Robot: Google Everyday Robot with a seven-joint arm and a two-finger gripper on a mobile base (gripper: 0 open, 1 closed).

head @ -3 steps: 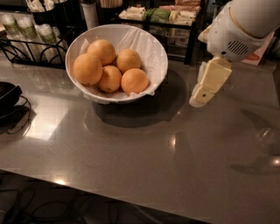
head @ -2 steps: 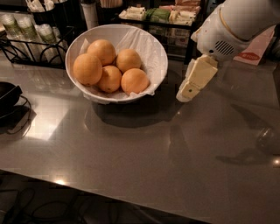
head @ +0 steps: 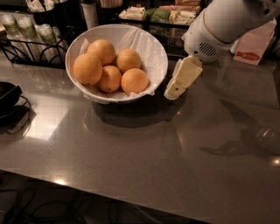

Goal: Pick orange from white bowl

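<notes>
The white bowl (head: 153, 48) stands at the back left of the grey counter, lined with crinkled white paper. Several oranges lie in it. One orange (head: 134, 81) sits at the front right of the pile, nearest the gripper. A slightly bigger orange (head: 87, 68) sits at the left. My gripper (head: 175, 89) hangs from the white arm (head: 223, 26) just right of the bowl's rim, above the counter and outside the bowl. It holds nothing that I can see.
A black dish (head: 8, 94) sits at the left edge of the counter. A black wire rack with cups (head: 26, 35) stands behind the bowl on the left. Packets on a shelf (head: 157, 13) and a pink box (head: 251, 48) are at the back.
The arm and gripper have moved left, from well right of the bowl to just beside its right rim. The bowl and oranges have not moved.
</notes>
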